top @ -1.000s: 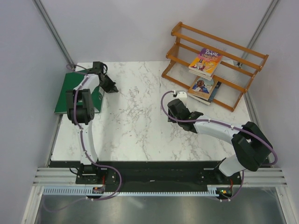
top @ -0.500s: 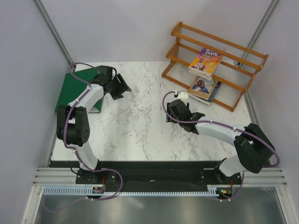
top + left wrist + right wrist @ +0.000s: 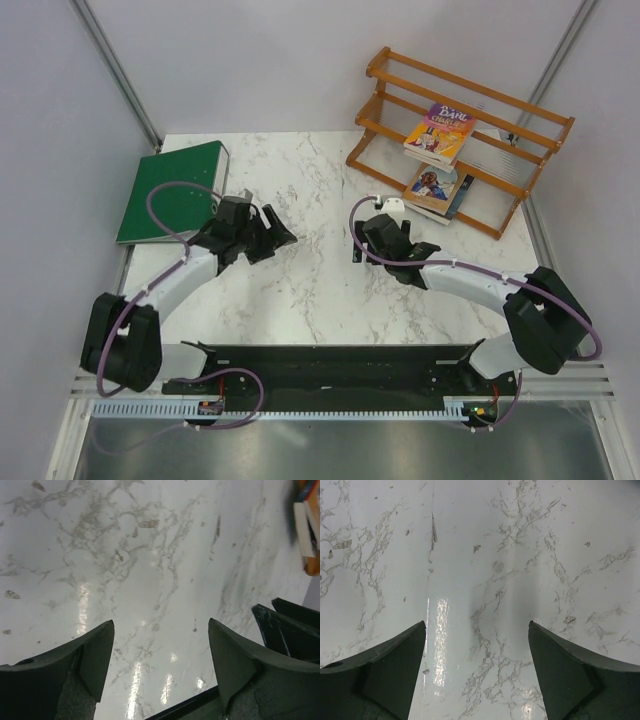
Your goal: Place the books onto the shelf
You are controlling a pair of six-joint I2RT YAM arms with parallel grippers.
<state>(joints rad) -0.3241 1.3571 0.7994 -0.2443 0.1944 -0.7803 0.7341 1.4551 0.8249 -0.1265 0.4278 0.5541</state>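
Note:
The shelf (image 3: 500, 110), an orange-brown slatted rack, stands at the table's back right. A purple-and-yellow book (image 3: 440, 132) leans on its upper tier. A tan-edged book with a round picture (image 3: 432, 186) lies on the lower tier over a dark blue one (image 3: 462, 196). My left gripper (image 3: 280, 229) hovers over the marble left of centre, open and empty (image 3: 160, 625). My right gripper (image 3: 368, 236) is open and empty (image 3: 476, 625) over bare marble in front of the shelf. Book edges (image 3: 306, 527) show at the left wrist view's top right.
A large green ring binder (image 3: 172, 190) lies flat at the table's back left corner. White marble table (image 3: 300, 290) spreads between the arms. The right arm's dark body (image 3: 290, 627) shows at the right of the left wrist view. Grey walls close in on three sides.
My left arm swung off the green binder toward the table's middle, and its jaws went from shut to wide open. The right gripper opened wider and barely moved.

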